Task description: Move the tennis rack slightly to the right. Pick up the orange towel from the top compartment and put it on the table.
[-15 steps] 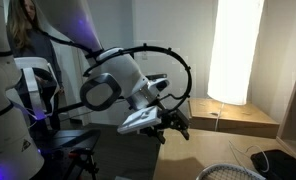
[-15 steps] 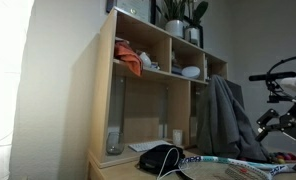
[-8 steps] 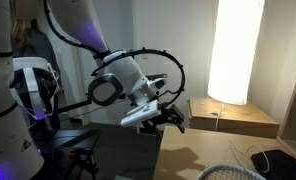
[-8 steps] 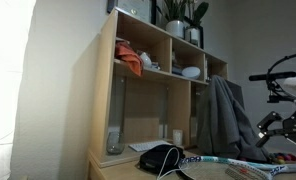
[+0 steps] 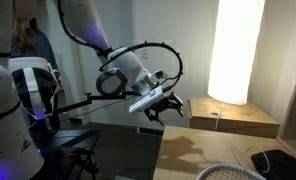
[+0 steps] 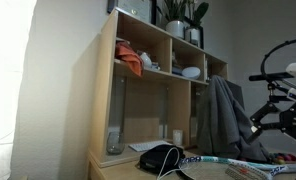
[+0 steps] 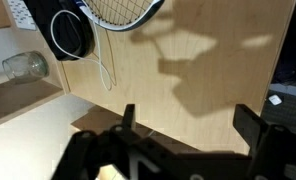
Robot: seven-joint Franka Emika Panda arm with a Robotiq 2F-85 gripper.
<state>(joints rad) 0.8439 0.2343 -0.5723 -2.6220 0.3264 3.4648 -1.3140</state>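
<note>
Tennis rack (image 6: 224, 167): you see it lying flat on the table, just below the shelf unit. The oval head's long axis runs side to side in that exterior view. The handle end cannot be made out.
Rack, wrist view: only part of the strung head (image 7: 121, 9) shows, at the top edge, with its rounded rim toward your claw.
Rack, far rim: in an exterior view a curved strip of the frame (image 5: 233, 172) shows at the bottom edge.
Orange towel (image 6: 131, 62): it sits bunched in the top left compartment of the shelf unit (image 6: 105, 95), with its folds reaching the front edge.
Table (image 7: 213, 85): light tan wood, carrying the rack and a shadow of your arm.
Gripper (image 7: 188, 125): your claw is released, its two fingers (image 7: 128, 117) spread wide with nothing between them. It hangs above bare tabletop, well apart from the rack.
Gripper, outside view: you see it (image 5: 166, 103) in the air near the table's edge.
Nearby: a black rounded object (image 7: 72, 35) lies touching the rack's head. A clear glass (image 7: 26, 66) lies beside it.
</note>
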